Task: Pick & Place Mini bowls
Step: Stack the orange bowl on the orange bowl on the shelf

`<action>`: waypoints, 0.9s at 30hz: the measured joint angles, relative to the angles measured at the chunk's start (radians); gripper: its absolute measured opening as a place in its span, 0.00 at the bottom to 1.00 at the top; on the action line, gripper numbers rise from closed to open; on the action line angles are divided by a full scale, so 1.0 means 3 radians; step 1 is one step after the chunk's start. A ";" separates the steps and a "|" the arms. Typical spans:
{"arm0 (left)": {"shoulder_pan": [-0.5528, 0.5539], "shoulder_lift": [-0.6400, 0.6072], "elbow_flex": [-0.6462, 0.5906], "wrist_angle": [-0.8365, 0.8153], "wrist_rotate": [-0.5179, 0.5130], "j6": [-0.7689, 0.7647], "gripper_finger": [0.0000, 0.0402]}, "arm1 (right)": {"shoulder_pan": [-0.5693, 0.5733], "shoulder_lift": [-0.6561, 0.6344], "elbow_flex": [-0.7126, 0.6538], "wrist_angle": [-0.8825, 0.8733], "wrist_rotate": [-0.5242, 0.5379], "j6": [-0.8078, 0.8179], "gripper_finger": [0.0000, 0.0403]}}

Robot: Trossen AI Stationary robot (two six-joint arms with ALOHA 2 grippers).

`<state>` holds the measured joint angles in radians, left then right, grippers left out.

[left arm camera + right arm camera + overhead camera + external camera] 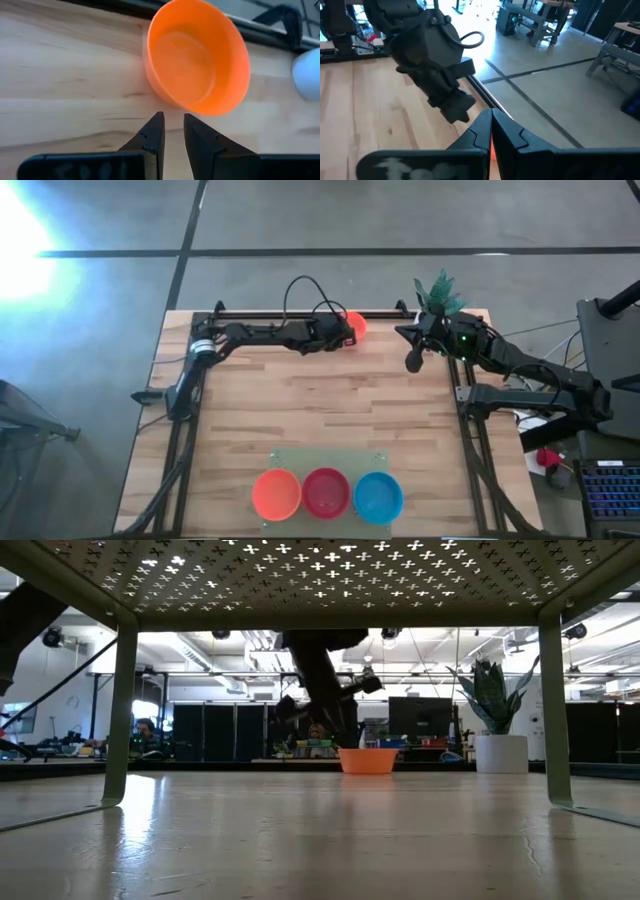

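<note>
Your left gripper (172, 131) hovers at the far edge of the table (300, 415), just short of an orange bowl (196, 56) standing there; its fingers are a narrow slit apart and hold nothing. Your right gripper (491, 131) waits at the far right, fingers pressed together, empty. Near you, another orange bowl (276, 493), a red bowl (326, 492) and a blue bowl (378, 497) sit in a row on a low stand.

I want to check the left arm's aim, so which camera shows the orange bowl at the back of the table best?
The left wrist view: the orange bowl fills it, just beyond the left gripper, whose fingers stand slightly apart and empty. The high view shows only the bowl's edge past the arm; the low view shows it small, side-on; the right wrist view barely shows it.
</note>
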<state>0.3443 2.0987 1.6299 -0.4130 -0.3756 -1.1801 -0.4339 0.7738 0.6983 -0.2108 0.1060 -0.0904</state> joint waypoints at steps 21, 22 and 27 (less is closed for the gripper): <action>0.0051 0.0027 -0.0090 0.0275 -0.0241 -0.0479 0.16 | 0.0000 0.0001 0.0000 -0.0159 -0.0012 -0.0070 0.02; 0.0051 0.0027 -0.0101 0.0283 -0.0248 -0.0471 0.16 | 0.0000 0.0001 0.0000 -0.0159 -0.0012 -0.0079 0.02; 0.0055 0.0025 -0.0107 0.0341 -0.0217 -0.0562 0.16 | 0.0000 0.0001 0.0000 -0.0158 -0.0012 -0.0086 0.02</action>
<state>0.3607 2.1063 1.5978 -0.3106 -0.4408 -1.3488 -0.4339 0.7742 0.6983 -0.2581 0.1024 -0.1162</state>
